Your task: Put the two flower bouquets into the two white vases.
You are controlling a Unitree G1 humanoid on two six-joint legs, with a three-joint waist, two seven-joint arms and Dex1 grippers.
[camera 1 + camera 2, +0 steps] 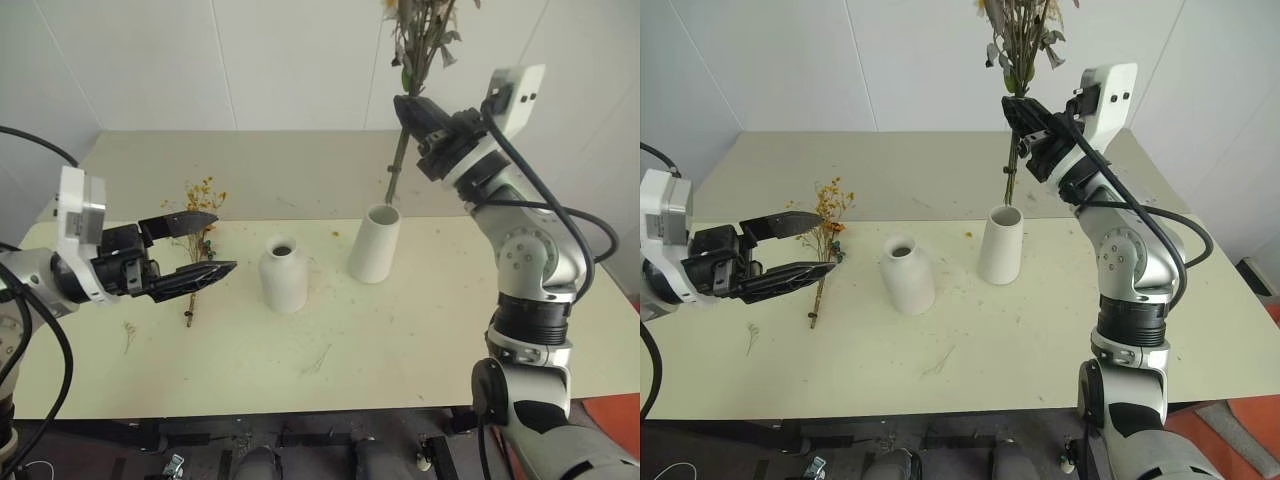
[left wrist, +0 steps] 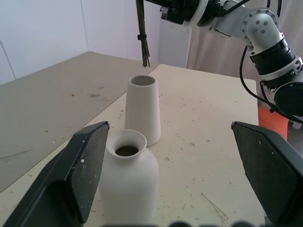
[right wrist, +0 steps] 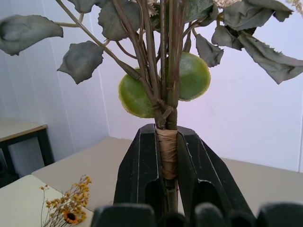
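head views: our right gripper is up high, both black fingers pinched on the bound stems of the larger bouquet with grey-green leaves. the bouquet stands nearly upright; its stem ends hang just above the mouth of the taller plain white wide-mouthed vase, not inside it. the flower heads run off the top edge, so we can't tell their colour.

our left gripper is level over the left part of the pale yellow-green table, fingers spread wide with nothing between them. the small dried yellow-orange bunch on thin brown stems lies flat on the table right behind and under those fingertips; we can't tell whether it's touching them. the short matte white bottle-shaped vase with narrow neck stands upright between the left gripper and the tall vase, near both and apart from each. loose dried bits are scattered on the tabletop.

left wrist view: our two black fingers stand far apart. the short vase sits close between them, just beside one finger, with the tall vase right behind it. the stem ends dangle above the tall vase's mouth.

right wrist view: black fingers pressed onto the stems at a tan wrapped band. two round green balls and wilted leaves sit above the grip. the yellow-orange bunch shows far below.
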